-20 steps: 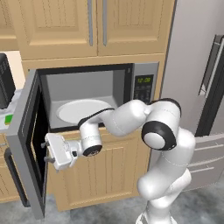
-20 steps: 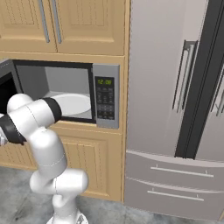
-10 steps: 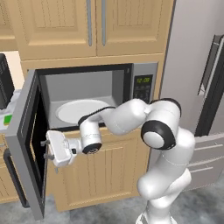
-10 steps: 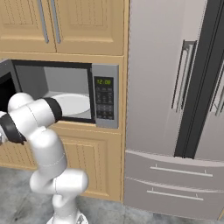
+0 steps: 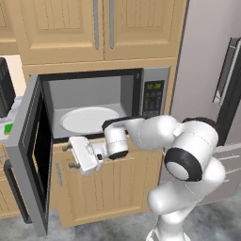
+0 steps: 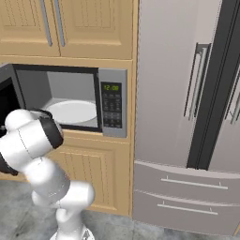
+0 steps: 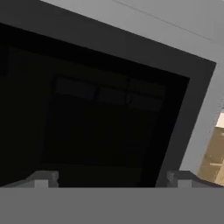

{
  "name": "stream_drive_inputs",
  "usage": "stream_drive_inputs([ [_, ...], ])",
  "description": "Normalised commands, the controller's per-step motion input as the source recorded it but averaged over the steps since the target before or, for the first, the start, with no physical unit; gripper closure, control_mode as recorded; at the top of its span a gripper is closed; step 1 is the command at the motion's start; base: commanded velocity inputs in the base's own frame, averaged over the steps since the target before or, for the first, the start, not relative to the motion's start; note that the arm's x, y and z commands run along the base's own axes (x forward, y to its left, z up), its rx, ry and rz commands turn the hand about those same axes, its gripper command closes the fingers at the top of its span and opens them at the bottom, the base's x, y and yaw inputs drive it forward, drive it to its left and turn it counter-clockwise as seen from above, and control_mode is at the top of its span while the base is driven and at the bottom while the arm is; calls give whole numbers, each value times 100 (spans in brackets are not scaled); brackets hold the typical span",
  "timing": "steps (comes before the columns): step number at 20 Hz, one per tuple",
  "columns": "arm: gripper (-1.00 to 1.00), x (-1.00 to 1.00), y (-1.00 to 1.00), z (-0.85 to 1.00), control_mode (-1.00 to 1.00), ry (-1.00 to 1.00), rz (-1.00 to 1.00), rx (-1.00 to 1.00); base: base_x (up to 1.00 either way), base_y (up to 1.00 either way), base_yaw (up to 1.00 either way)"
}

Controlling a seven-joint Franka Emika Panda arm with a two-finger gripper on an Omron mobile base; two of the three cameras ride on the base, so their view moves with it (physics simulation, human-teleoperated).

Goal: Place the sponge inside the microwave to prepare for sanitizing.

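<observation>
Sponge point(image 5: 8, 128): a small bright green patch at the far left edge of the left base view, on a pale surface point(image 5: 14, 117) beyond the open door, below a black appliance point(image 5: 5, 87); mostly hidden, so its outline cannot be read.

Nearest the base, the gripper point(image 5: 69, 156) points left at the inner face of the microwave door point(image 5: 35, 155). In the hand view the 2 finger tips point(image 7: 43, 178) sit far apart at the bottom corners with only the black door window between them; the jaws are spread wide and grasp nothing.

Behind the hand, the microwave point(image 5: 106, 101) stands open, with a white round plate point(image 5: 89, 119) bare on its floor and a keypad panel point(image 5: 154, 99) with green digits to the right. The right base view shows the same cavity point(image 6: 70, 105).

Handling, as a judgement: a sponge should be light, soft and compressible, neither fragile nor slippery. Take it across the 2 long sides at mid-length with moderate closure; a hard squeeze would only deform it.
</observation>
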Motion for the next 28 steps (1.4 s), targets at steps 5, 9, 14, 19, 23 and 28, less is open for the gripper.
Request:
stream_drive_inputs([
  [5,-100,10,-92,21,-100,-5,0,-27,0,0,0],
  [9,-100,38,-95,9,-100,-22,0,-31,0,0,0],
  [14,-100,67,-98,0,-100,-9,21,-38,0,0,0],
  [19,-100,43,-83,0,-100,-16,48,-50,0,0,0],
  [23,-100,14,-37,0,-100,-10,65,-61,0,0,0],
  [28,-100,-11,-9,0,-100,-22,81,-58,0,0,0],
])
